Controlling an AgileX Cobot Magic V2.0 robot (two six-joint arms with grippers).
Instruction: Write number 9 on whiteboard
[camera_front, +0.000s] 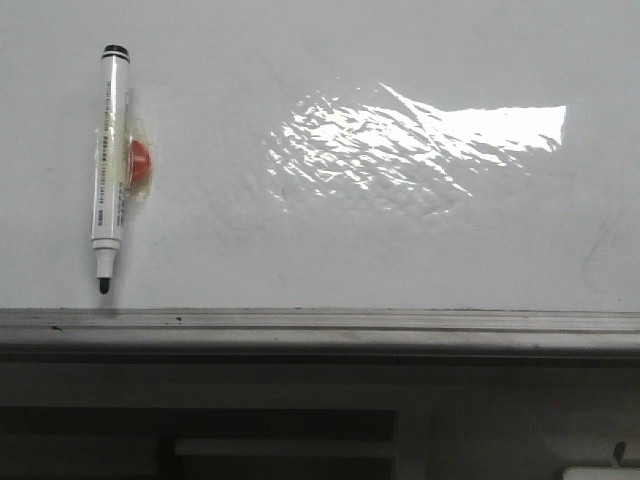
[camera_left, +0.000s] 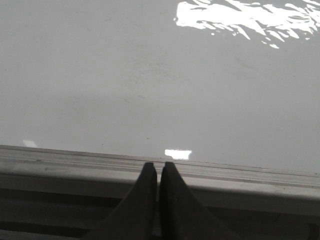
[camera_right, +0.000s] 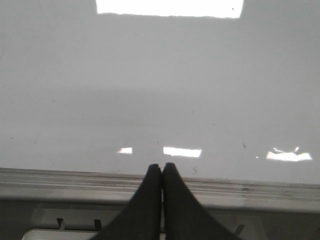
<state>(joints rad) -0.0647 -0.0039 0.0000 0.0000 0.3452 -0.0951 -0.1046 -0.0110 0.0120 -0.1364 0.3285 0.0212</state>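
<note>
Starting at 9 o'clock of the whiteboard (camera_front: 330, 250), we find a marker (camera_front: 108, 170) hanging upright on a red holder (camera_front: 138, 163), tip down, above the grey ledge (camera_front: 320, 325). No number 9 is drawn yet. Left tool (camera_left: 158, 167) and right tool (camera_right: 161, 167) are both closed, empty, near the ledge.

The left gripper (camera_left: 158, 172) has its two dark fingers pressed together, empty, tips over the grey metal ledge (camera_left: 75, 162). Beyond lies the whiteboard (camera_left: 150, 85), bare and faintly smudged, with a wrinkled glare patch (camera_left: 245, 17) toward one o'clock.
</note>
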